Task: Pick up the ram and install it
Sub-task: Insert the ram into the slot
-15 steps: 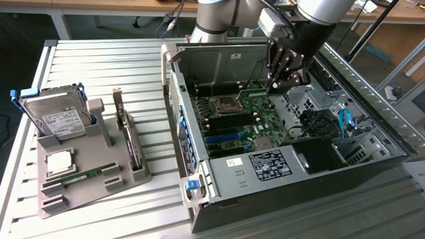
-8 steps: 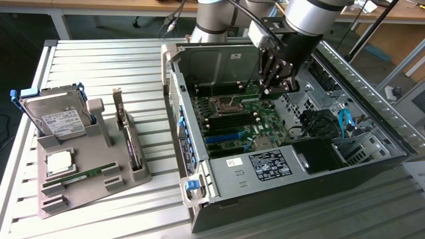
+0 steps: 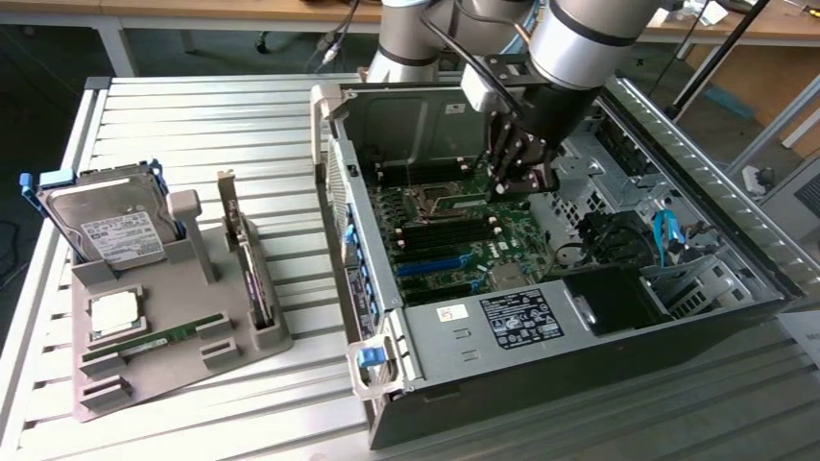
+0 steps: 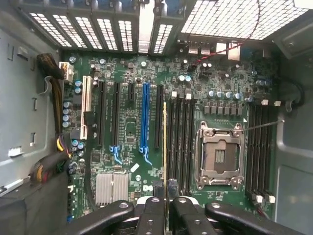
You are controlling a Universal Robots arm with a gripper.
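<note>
Gripper (image 4: 166, 209) clamped on the ram (image 4: 165, 147), fingers (image 4: 152, 215) pressed close together on one end of the stick. Ram seen edge-on as a thin yellow-green line, held upright over the motherboard (image 4: 127, 127), just beside the bank of black memory slots (image 4: 182, 142); can't tell whether it touches the board. CPU socket (image 4: 219, 156) sits beyond those slots, with a blue slot (image 4: 144, 117) and a silver heatsink (image 4: 111, 187) on the ram's other side. In the exterior view the arm (image 3: 577, 38) reaches down into the open computer case (image 3: 717, 240), which lies on its side on a pale slatted metal tabletop (image 3: 192, 125). Blue cables (image 3: 663, 235) lie inside the case toward the exterior view's right. At the exterior view's left, well apart from the case, a grey holder (image 3: 192, 279) carries a hard drive (image 3: 115, 229) standing upright, an expansion card (image 3: 246, 254) on edge, and a second ram stick (image 3: 160, 338) lying flat in its groove. Room: wooden-topped benches (image 3: 192, 8) along the back, dark floor (image 3: 38, 58) under them.
</note>
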